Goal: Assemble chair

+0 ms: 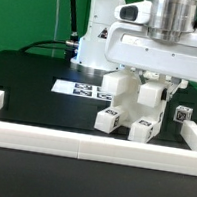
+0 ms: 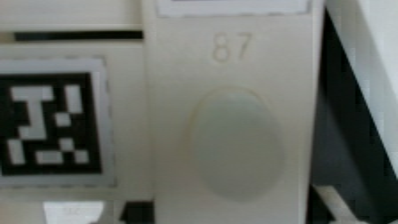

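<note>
Blurred and cropped, the chair (image 2: 231, 120) fills our wrist view beneath the gripper (image 1: 148, 91); jaws closed, fingertips hidden.

Bright, even light fills the exterior view. The white chair (image 1: 126, 105) and low rail (image 1: 80, 145) come out almost blown white with little surface detail, while the black counter (image 1: 33, 86) shows only a faint sheen. Shadows are short and soft, and the picture is coarse. The wrist view is very close and blurred: the stamped number (image 2: 231, 47) is soft and the marker tag (image 2: 50, 125) is smeared at its edges.
</note>
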### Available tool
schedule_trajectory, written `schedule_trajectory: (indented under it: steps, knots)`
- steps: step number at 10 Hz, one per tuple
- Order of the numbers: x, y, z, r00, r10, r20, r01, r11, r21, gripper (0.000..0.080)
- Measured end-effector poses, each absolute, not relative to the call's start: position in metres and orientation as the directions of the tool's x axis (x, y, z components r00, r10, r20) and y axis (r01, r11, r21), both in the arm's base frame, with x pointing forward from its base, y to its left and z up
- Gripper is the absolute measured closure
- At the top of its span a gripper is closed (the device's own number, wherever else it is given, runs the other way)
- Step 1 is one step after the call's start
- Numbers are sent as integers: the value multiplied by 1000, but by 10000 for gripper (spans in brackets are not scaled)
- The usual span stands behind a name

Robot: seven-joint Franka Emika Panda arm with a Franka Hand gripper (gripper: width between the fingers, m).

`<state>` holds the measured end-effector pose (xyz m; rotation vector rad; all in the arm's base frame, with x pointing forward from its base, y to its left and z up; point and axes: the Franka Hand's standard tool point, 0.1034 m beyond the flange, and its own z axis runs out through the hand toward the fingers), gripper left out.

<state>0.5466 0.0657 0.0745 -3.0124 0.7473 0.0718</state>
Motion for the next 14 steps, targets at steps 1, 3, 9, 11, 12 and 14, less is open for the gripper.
schedule_trajectory:
  steps: [1, 3, 9, 11, 12, 14]
  knots:
    - [547, 66, 74, 883, -466, -54, -467, -884, -25, 509]
    - [546, 66, 74, 883, -466, -54, -467, -884, -24, 329]
    - [542, 67, 102, 882, -467, -63, -470, -882, -41, 151]
    - [529, 76, 119, 864, -499, -72, -502, -863, -51, 151]
    - [519, 83, 124, 853, -515, -78, -520, -853, -53, 151]
    - [502, 100, 131, 825, -558, -90, -564, -824, -54, 151]
